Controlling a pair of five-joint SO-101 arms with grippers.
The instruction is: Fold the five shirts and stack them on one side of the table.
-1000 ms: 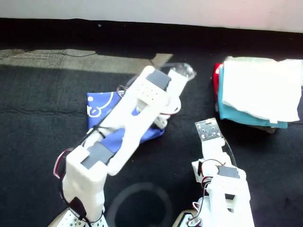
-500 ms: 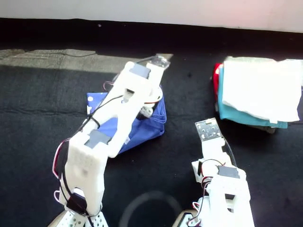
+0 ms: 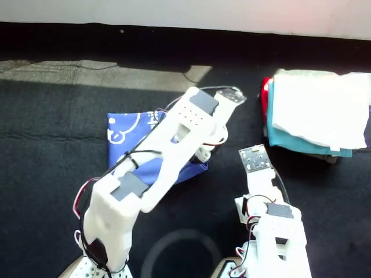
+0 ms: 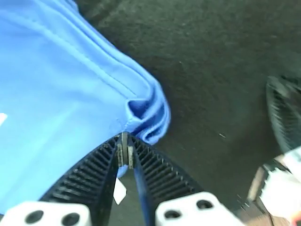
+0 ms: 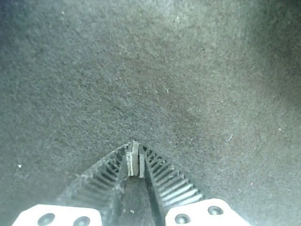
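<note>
Swinging back toward the stack, the left jaws, clenched on the blue shirt, drag it closer for stacking; right jaws sit closed, empty.

The left arm is lying across the blue shirt, hiding its middle. The stack of folded shirts is running off the high view's right edge, its lower shirts peeking out only as thin red and teal edges

White print on blue shirt: unreadable.
</note>
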